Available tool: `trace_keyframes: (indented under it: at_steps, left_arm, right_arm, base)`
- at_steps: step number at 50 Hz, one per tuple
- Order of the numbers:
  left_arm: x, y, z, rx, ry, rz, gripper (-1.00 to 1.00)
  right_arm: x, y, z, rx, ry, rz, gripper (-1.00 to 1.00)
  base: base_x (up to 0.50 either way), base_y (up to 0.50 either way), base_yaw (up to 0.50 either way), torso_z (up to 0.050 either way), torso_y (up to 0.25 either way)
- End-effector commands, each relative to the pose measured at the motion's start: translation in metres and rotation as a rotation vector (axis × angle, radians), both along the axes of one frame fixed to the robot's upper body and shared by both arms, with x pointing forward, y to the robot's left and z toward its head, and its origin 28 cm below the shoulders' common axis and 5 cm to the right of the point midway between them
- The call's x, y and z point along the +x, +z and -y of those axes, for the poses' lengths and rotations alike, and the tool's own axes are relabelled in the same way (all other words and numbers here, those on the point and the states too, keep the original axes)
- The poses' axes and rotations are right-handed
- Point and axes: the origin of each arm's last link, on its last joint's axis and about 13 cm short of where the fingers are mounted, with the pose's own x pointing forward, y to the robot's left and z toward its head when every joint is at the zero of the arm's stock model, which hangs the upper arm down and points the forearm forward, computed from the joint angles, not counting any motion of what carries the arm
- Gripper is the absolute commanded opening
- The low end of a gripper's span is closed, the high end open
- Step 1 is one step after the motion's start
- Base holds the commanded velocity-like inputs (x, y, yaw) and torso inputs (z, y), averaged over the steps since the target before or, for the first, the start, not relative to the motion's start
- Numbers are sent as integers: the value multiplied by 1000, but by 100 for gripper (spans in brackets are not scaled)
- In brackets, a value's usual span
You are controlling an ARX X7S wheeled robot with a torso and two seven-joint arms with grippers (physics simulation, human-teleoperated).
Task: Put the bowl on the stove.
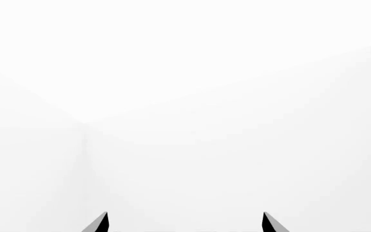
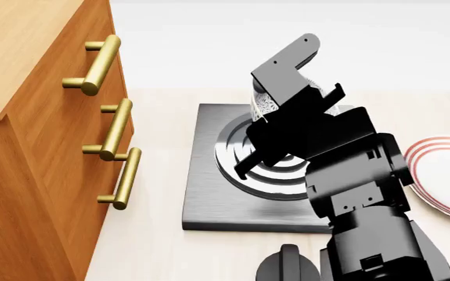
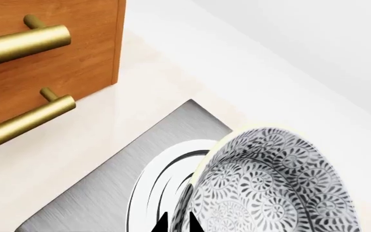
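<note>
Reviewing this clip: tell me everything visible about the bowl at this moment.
The bowl is deep, round and ceramic-looking, white with a dense grey-blue floral speckle inside and a pale rim. It is tilted, its inside turned toward the right wrist camera, with the right gripper closed on its rim. It sits over the stove and its burner rings; whether it touches them cannot be told. In the head view the arm hides most of it.

a kitchen: stove (image 2: 209, 199), wooden drawers (image 2: 45, 175), plate (image 2: 444, 175)
</note>
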Motion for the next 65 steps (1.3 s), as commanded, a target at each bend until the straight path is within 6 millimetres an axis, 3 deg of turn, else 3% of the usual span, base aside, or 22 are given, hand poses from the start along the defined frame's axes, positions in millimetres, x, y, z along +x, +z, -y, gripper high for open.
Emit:
trace_keyframes:
  at_steps: [1,16,31,65]
  left_arm:
    - [-1,2,-3,4,13,42,100]
    - [0,1,-4,30,64,42,100]
    - [0,1,-4,28,79,55,100]
    - [-2,2,-4,13,65,79,100]
  right_arm:
    - [2,4,-9,9,38,16,-100]
    - [2,4,-9,9,38,16,-100]
    - [2,4,-9,9,38,16,-100]
    - [2,4,-9,9,38,16,-100]
  base:
    - [0,0,0,0,0]
    - [0,0,0,1,1]
    - [0,0,0,0,-194]
    - [0,0,0,0,-40]
